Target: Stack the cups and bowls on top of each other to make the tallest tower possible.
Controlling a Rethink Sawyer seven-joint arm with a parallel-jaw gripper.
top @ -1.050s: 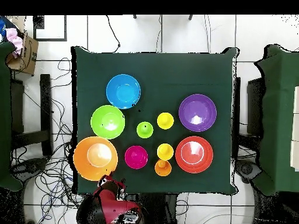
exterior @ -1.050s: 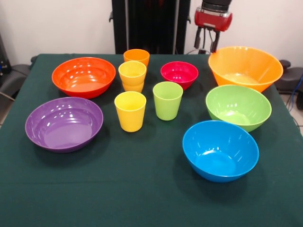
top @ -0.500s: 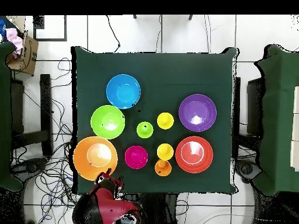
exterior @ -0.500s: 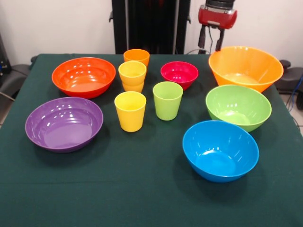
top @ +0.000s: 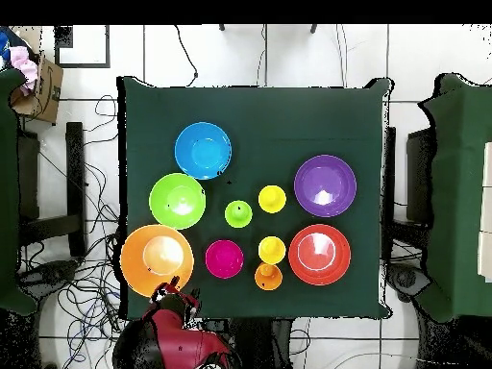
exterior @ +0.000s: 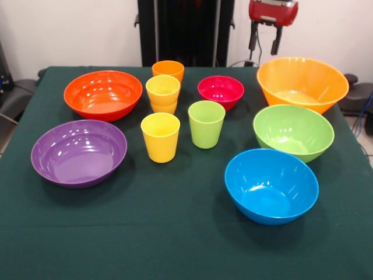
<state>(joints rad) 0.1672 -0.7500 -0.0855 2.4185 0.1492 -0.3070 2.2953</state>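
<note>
Gripper (exterior: 264, 41) hangs empty with fingers spread, so I'd drop straight onto the big orange bowl (exterior: 302, 83) just below it.

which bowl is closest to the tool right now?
The large orange bowl: the tool hangs just above its far-left rim. The magenta bowl is next closest.

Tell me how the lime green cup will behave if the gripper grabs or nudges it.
The lime green cup looks glossy, so probably slippery. It stands tall on a narrower base, so a nudge may tip it. Thin plastic: likely light and stiff.
</note>
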